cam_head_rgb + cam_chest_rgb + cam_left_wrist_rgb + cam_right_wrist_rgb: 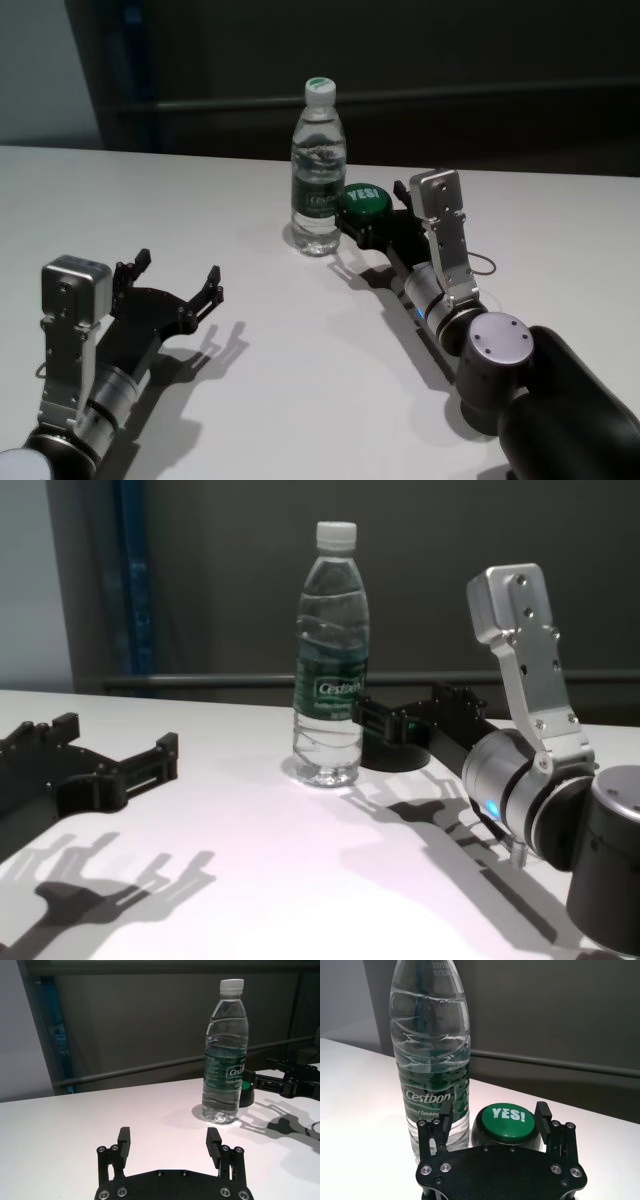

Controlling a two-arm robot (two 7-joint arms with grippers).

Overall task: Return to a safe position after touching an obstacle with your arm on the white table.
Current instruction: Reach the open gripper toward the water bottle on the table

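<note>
Bottle (pixel 317 170), clear with a white cap and dark green label, stands upright toward the far middle of the white table (pixel 300 400). Just beside it on the robot's right sits a green button (pixel 361 203) marked "YES!". The right hand (pixel 492 1116) has its fingers apart either side of the button, one finger seemingly touching the bottle. The left hand (pixel 178 279) rests low over the table, well apart, fingers spread.

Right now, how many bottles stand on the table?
1. The bottle stands upright on the white table, just left of the green button, ahead of the right end effector.
</note>
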